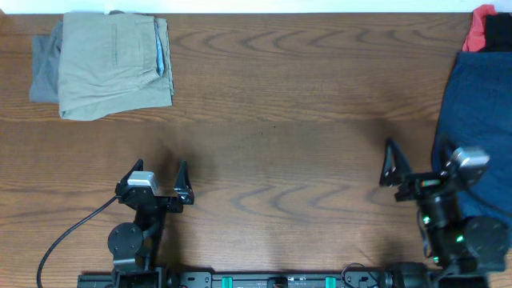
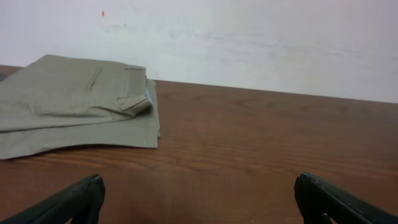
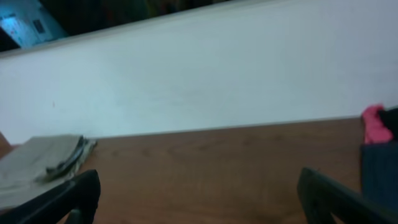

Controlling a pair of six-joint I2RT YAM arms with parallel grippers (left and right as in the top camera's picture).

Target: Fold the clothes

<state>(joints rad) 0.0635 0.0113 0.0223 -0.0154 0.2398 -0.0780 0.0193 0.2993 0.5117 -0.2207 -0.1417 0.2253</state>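
Observation:
Folded khaki-beige shorts (image 1: 112, 64) lie at the table's back left, a strip of pale blue lining at their right edge, on top of a grey garment (image 1: 44, 68). They also show in the left wrist view (image 2: 74, 106) and the right wrist view (image 3: 43, 163). A navy garment (image 1: 480, 104) lies spread at the right edge. My left gripper (image 1: 158, 174) is open and empty at the front left, well short of the shorts. My right gripper (image 1: 416, 164) is open and empty, its right finger over the navy garment's left edge.
A red and black cloth (image 1: 488, 30) lies at the back right corner, behind the navy garment; it also shows in the right wrist view (image 3: 376, 123). A white wall (image 2: 249, 37) runs behind the table's far edge. A black cable (image 1: 68, 236) trails from the left arm.

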